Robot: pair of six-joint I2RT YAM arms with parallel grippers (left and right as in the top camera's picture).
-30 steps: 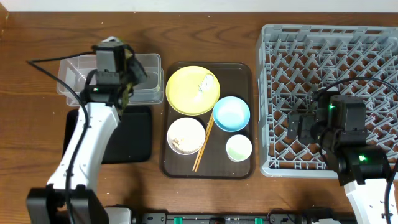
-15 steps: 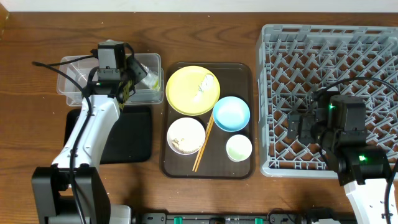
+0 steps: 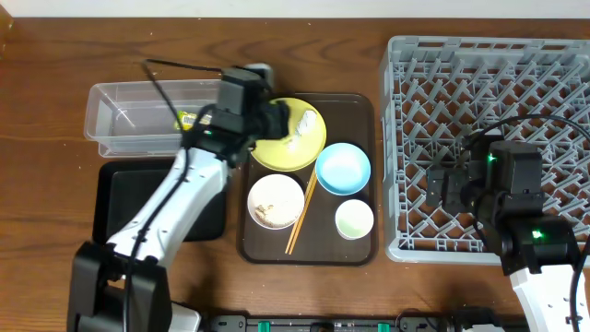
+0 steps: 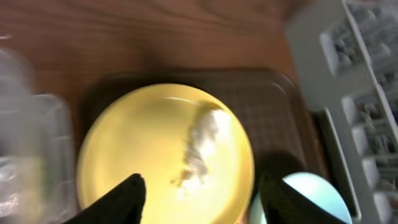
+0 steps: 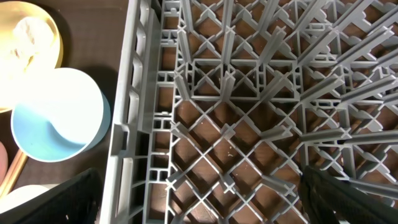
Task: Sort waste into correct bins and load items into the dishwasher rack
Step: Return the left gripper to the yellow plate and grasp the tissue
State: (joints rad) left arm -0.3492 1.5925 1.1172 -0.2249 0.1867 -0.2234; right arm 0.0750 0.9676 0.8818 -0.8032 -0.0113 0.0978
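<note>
My left gripper (image 3: pixel 274 120) hangs open over the left part of the yellow plate (image 3: pixel 300 148), with nothing between its fingers (image 4: pixel 121 200). A crumpled white tissue lies on the plate's far right side. The green-and-yellow wrapper (image 3: pixel 184 120) lies in the clear bin (image 3: pixel 120 124); the black bin (image 3: pixel 120 207) sits in front of it. The blue bowl (image 3: pixel 343 169), white bowl (image 3: pixel 275 201), cup (image 3: pixel 354 219) and chopsticks (image 3: pixel 301 214) rest on the tray. Over the left side of the grey rack (image 3: pixel 489 92), my right gripper (image 3: pixel 441 189) stands wide open and empty.
The brown tray (image 3: pixel 355 111) lies between the bins and the rack. The rack's upright pegs (image 5: pixel 249 124) fill the right wrist view, with the blue bowl (image 5: pixel 56 115) just beyond its left wall.
My left gripper opened and swung right, from above the clear bin to above the yellow plate. The wrapper now lies in the clear bin. The right arm has not moved.
</note>
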